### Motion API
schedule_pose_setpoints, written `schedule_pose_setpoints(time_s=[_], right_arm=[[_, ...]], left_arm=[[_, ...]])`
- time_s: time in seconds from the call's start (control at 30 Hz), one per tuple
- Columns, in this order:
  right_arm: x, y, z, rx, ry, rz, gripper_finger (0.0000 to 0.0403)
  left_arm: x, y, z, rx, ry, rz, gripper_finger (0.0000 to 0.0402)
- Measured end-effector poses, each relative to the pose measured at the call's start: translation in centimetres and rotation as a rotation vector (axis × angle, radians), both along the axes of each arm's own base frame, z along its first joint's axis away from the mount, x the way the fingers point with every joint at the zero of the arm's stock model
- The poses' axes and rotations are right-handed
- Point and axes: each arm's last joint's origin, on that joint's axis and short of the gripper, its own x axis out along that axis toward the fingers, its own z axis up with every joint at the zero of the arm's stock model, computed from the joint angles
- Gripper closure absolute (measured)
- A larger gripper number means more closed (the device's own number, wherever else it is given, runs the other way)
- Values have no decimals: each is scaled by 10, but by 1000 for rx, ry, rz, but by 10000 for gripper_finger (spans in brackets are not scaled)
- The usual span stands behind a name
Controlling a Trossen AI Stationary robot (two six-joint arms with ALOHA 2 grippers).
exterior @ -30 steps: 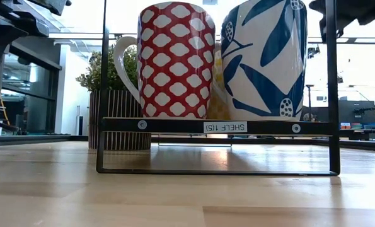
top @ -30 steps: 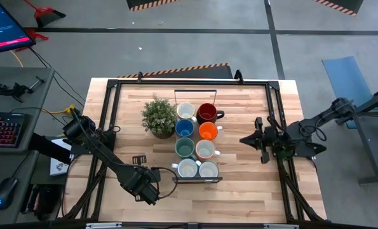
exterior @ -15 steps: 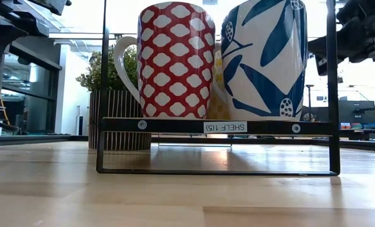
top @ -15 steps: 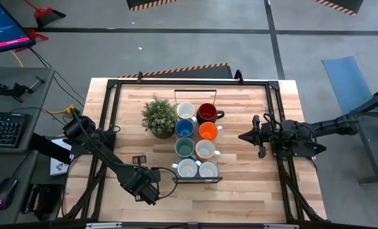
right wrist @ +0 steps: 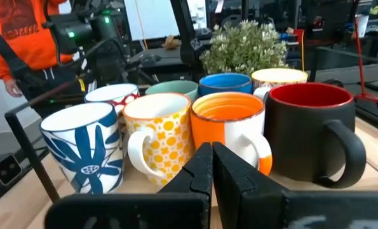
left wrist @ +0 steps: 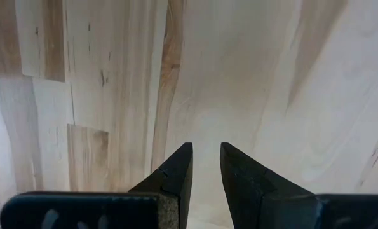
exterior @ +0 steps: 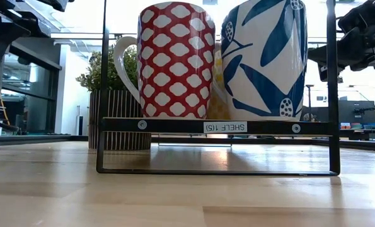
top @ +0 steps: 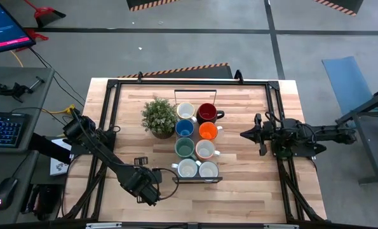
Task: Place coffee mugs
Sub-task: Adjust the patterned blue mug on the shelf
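Note:
Several coffee mugs stand in two rows inside a black rack [top: 196, 180] at the table's middle: dark red [top: 206, 112], orange [top: 208, 131], blue [top: 185, 128], teal [top: 185, 147] and white or patterned ones [top: 187, 168]. The low view shows the two nearest, a red-patterned mug [exterior: 174, 60] and a blue-leaf mug [exterior: 266, 60]. My right gripper [right wrist: 212, 152] is shut and empty. It lies level to the right of the rack [top: 244, 135] and points at the dark red mug [right wrist: 309, 130] and the orange mug [right wrist: 230, 127]. My left gripper [left wrist: 206, 152] points down, open, over bare wood left of the rack's near end [top: 148, 186].
A potted green plant [top: 159, 116] stands just left of the rack's far end. A black frame [top: 112, 114] runs round the table's edges. A person in an orange top [right wrist: 23, 38] is beyond the table. Bare wood [top: 239, 184] lies near the front edge.
My right arm has swung round to lie square to the table's right side. Its gripper has sunk lower and stayed shut, pointing at the mugs. The mugs have not moved.

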Motion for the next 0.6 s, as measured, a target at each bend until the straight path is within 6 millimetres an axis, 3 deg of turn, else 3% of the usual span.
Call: schedule_pose_setpoints(time_s=[0.6], right_arm=[[-2,-2,-2,-40,19,-11,402]], left_arm=[[13,-11,1,-111,-132,0,330]])
